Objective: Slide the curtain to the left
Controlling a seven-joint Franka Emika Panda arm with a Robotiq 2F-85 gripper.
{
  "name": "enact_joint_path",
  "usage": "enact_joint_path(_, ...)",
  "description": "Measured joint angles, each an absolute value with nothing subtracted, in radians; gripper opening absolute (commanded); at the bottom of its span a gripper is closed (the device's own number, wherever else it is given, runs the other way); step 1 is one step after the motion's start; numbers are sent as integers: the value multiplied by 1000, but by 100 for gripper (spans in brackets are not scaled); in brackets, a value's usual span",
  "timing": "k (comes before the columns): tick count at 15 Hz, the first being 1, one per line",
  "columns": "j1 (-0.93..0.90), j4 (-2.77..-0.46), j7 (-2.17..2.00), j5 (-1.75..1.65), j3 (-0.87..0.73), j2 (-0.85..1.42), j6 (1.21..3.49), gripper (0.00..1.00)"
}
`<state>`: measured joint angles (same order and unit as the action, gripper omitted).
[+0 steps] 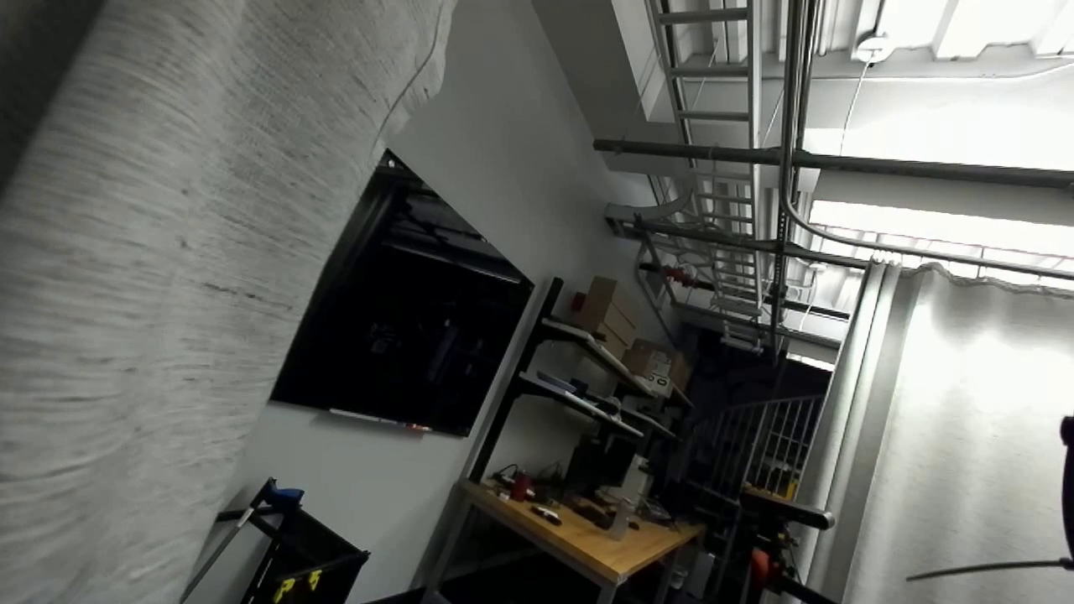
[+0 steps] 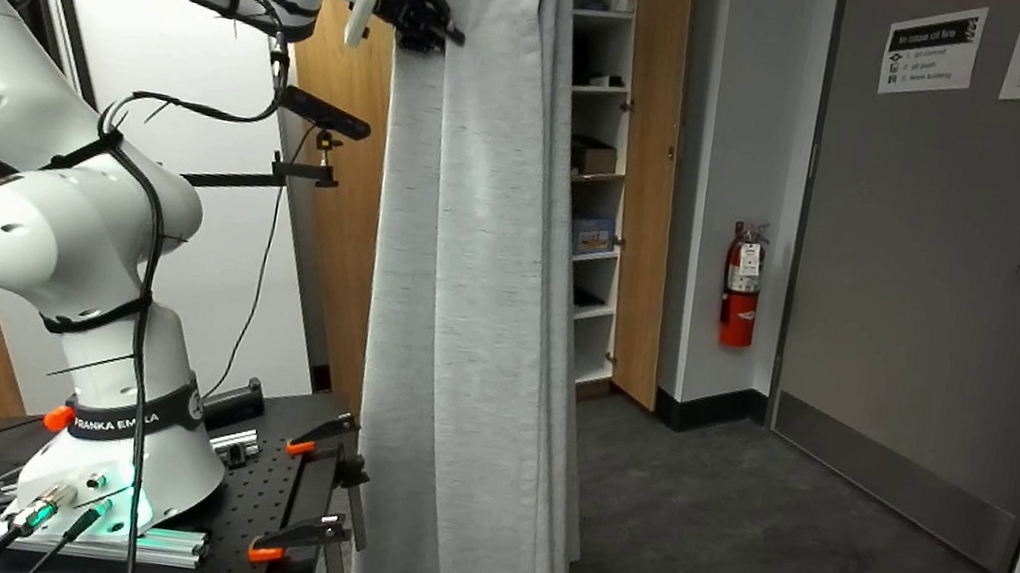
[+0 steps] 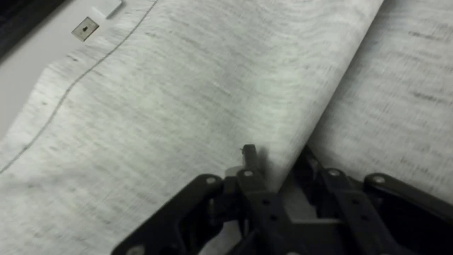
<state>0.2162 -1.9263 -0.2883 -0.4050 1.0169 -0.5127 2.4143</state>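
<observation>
I have the curtain hanging in pleats just beside the surface, partly hiding the cabinet in an exterior view. If I drag too fast, the fold could slip free; an edge clamp might snag it. My end effector looks part-way spread, fabric running between its jaws; whether they pinch it, I can't tell.

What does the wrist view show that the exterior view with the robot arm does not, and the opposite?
Only the wrist view: a small grey rectangular plate with a dark mark; a fold of the light-grey heathered fabric curtain between two black fingers.

Only that exterior view: the white jointed robot arm, a red cylindrical fire extinguisher, a flat grey door.

Both: the curtain and the black end effector.
</observation>
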Motion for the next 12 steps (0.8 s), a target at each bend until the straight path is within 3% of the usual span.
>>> enact_joint_path(1,216,-1927,-300,-405,1037,-500,2392,48)
enact_joint_path(3,217,-1928,-320,-406,1066,-480,2360,64)
enact_joint_path(4,217,-1928,-323,-406,1071,-476,2356,67)
enact_joint_path(12,217,-1927,-323,-406,1073,-470,2356,67)
